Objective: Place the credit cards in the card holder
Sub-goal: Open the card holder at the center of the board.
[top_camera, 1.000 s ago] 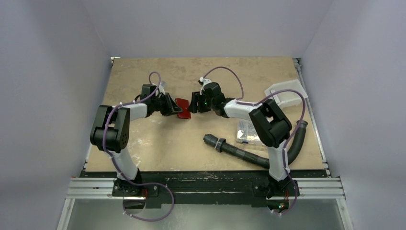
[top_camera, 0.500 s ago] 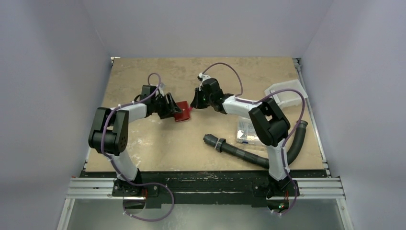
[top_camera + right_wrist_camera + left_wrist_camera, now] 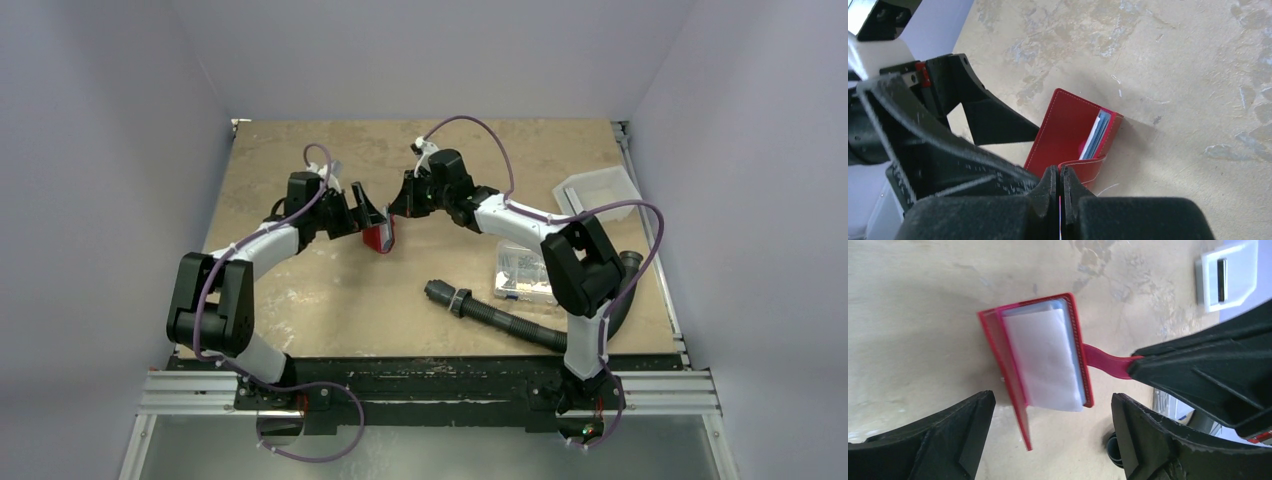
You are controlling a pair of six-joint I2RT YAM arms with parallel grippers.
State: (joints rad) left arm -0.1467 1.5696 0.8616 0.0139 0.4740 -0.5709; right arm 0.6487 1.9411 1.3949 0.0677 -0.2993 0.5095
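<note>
Left wrist shows credit cards (image 3: 1045, 360) inside card holder (image 3: 1000, 347).

One card holder (image 3: 1063, 132), two credit cards (image 3: 1045, 360)

a mottled beige table (image 3: 300, 290) carries 1 black ribbed hose (image 3: 500, 318) lying near its front right and curving back along the right edge, 1 clear compartment box (image 3: 520, 272) just behind that hose, and 1 white plastic tray (image 3: 600, 195) farther back by the right edge.
</note>
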